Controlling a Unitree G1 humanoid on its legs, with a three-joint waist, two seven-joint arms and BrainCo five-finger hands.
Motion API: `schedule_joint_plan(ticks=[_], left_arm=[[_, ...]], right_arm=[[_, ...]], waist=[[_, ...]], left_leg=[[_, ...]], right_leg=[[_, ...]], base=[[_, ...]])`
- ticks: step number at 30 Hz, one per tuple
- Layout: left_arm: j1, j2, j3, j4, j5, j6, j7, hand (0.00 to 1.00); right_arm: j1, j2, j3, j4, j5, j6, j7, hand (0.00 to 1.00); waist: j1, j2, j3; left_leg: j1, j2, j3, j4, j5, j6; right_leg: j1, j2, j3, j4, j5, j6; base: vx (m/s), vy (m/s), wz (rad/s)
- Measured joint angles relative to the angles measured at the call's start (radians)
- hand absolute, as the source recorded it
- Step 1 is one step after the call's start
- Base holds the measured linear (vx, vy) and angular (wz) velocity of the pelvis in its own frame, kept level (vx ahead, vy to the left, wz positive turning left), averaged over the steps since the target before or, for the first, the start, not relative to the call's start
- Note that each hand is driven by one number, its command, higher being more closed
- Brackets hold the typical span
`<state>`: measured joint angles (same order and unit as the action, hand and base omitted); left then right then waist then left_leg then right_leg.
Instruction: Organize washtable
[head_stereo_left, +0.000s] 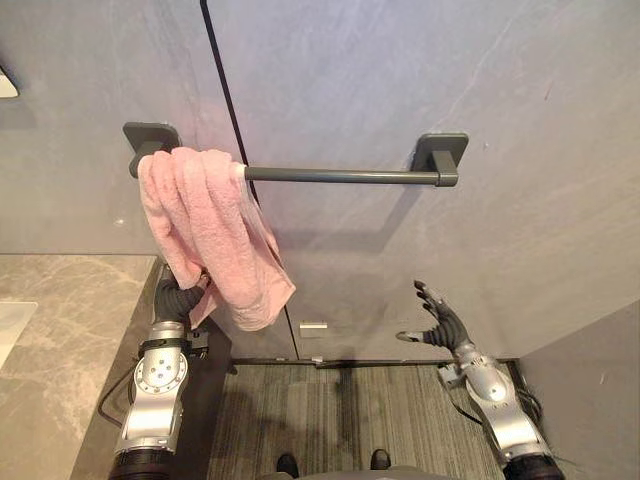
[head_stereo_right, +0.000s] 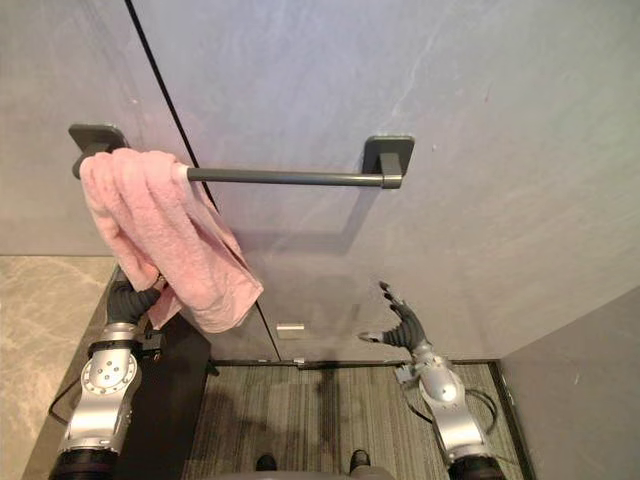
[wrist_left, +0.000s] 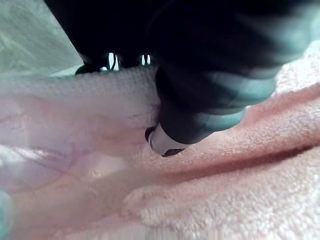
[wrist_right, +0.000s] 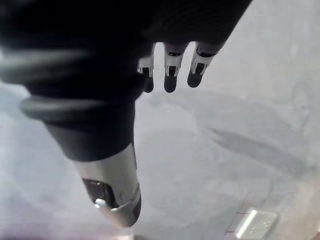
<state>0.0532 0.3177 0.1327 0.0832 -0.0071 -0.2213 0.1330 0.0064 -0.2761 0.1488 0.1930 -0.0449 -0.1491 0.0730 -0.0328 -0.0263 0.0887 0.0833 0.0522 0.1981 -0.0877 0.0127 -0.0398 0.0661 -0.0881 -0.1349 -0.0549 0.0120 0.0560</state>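
Note:
A pink towel (head_stereo_left: 205, 230) hangs bunched over the left end of a dark wall-mounted towel bar (head_stereo_left: 340, 176), its lower corner trailing down to the right. My left hand (head_stereo_left: 176, 300) is raised under the towel's lower edge. In the left wrist view the thumb (wrist_left: 165, 142) presses into the towel (wrist_left: 225, 190), with the fingers behind a fold, so the cloth is pinched. My right hand (head_stereo_left: 440, 322) is in the air at the lower right, well away from the towel, fingers (wrist_right: 170, 80) spread and holding nothing.
A marble counter (head_stereo_left: 70, 330) runs along the left, with a white basin edge (head_stereo_left: 10, 325) on it. The grey wall has a dark vertical seam and a small white plate (head_stereo_left: 313, 329) near its base. Striped dark carpet (head_stereo_left: 340, 410) lies below.

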Motion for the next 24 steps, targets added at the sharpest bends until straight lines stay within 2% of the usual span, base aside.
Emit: schedule_joint_plan(ticks=[2,6,9,10,24], left_arm=[[0.0,-0.002,-0.023,0.0,0.0,-0.003,0.0,1.0],[-0.003,-0.024,-0.033,0.0,-0.014,-0.006,0.001,1.0],[-0.003,-0.031,-0.042,0.0,-0.025,-0.008,0.002,1.0],[-0.007,-0.032,-0.053,0.0,-0.029,-0.009,0.002,1.0],[-0.017,-0.036,-0.055,0.006,-0.069,-0.022,0.005,1.0]], right_arm=[[-0.043,-0.016,0.075,-0.027,0.033,-0.003,0.019,0.0],[-0.116,-0.013,0.15,-0.027,0.077,-0.003,0.039,0.0],[-0.168,-0.007,0.184,-0.027,0.097,-0.003,0.038,0.0],[-0.186,-0.002,0.185,-0.027,0.112,-0.005,0.037,0.0],[-0.388,0.035,0.24,0.023,0.195,-0.005,-0.028,0.0]], waist=[[0.007,0.0,0.0],[0.023,0.0,0.0],[0.034,0.0,0.0],[0.046,0.0,0.0],[0.055,-0.002,0.0]], left_leg=[[0.0,0.0,-0.002,0.001,0.0,0.0],[-0.002,0.0,-0.008,0.003,0.0,0.0],[-0.004,0.0,-0.013,0.007,0.0,0.0],[-0.006,0.0,-0.017,0.009,0.0,0.0],[-0.025,0.002,-0.042,0.017,0.002,0.0]], right_leg=[[0.001,0.0,-0.001,0.0,0.0,0.0],[0.004,0.0,-0.006,0.001,0.0,0.0],[0.005,0.0,-0.009,0.001,0.0,0.0],[0.007,0.0,-0.013,0.001,0.0,0.0],[0.006,0.001,-0.032,0.001,-0.001,-0.001]], base=[[0.0,0.0,0.0],[0.0,0.0,0.03],[0.0,0.0,0.06],[0.0,0.0,0.08],[-0.02,-0.009,0.05]])
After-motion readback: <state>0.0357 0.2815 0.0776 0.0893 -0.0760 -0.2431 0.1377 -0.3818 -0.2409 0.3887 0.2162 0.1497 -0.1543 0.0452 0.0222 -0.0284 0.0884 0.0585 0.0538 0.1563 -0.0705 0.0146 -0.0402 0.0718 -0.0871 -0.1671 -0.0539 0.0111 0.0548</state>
